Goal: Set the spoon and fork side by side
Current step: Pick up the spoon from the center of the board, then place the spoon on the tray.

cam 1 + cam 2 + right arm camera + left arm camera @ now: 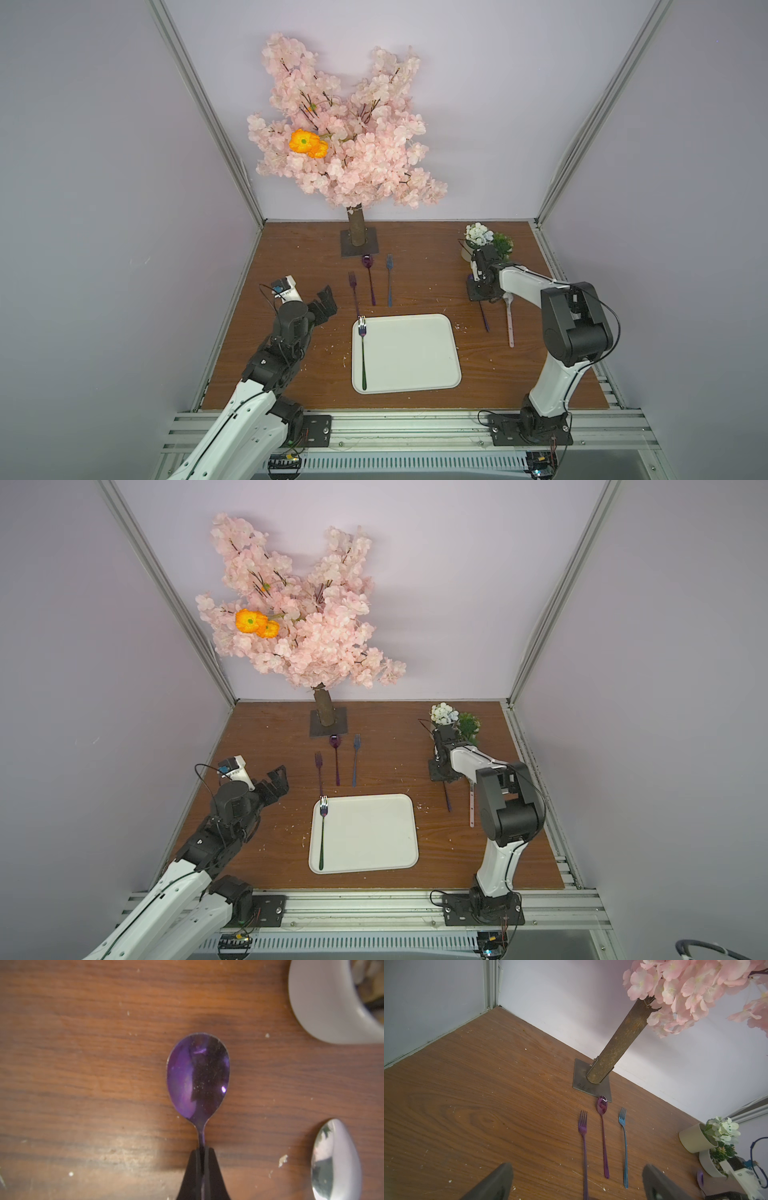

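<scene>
A dark purple spoon (198, 1076) lies on the wooden table at the right. My right gripper (202, 1150) is shut on its thin neck just behind the bowl. In both top views only the spoon's handle (484, 318) (447, 798) shows, sticking out from under the right gripper (482, 291). A slim fork (363, 353) (322, 833) with a dark handle lies along the left side of the white tray (415, 353). My left gripper (328, 305) (577, 1167) hovers open over the table, left of the tray's far corner, holding nothing.
A purple fork (583, 1147), a purple spoon (603, 1136) and a blue fork (624, 1147) lie in a row beyond the tray. A silver spoon (332, 1159) with a pink handle (509, 324) lies beside the held one. Flower pots (482, 245) and the blossom tree's base (359, 243) stand at the back.
</scene>
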